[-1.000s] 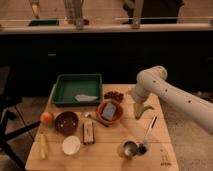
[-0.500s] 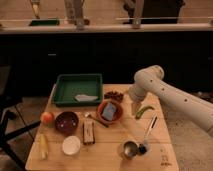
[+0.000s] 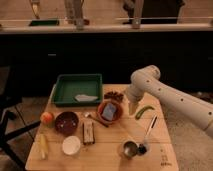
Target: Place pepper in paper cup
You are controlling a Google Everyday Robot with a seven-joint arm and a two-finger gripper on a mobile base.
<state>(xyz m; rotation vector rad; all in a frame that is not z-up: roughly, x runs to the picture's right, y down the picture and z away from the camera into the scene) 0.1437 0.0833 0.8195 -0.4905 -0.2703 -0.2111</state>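
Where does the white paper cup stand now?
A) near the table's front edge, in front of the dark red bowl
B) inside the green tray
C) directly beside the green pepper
A: the paper cup stands just in front of the dark red bowl, far from the pepper and the gripper next to it at the table's right side.

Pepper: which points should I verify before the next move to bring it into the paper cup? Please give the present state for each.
1. The pepper is in view, on the right part of the table: ok.
2. The claw is close to the pepper, just on its left: ok.
3. The claw has hold of the pepper: cannot tell.
4. The paper cup stands upright near the front left, mouth up: ok.
5. Low path to the paper cup is free: not ok; the orange bowl and the brown block lie between.
6. The pepper is in the paper cup: not ok.
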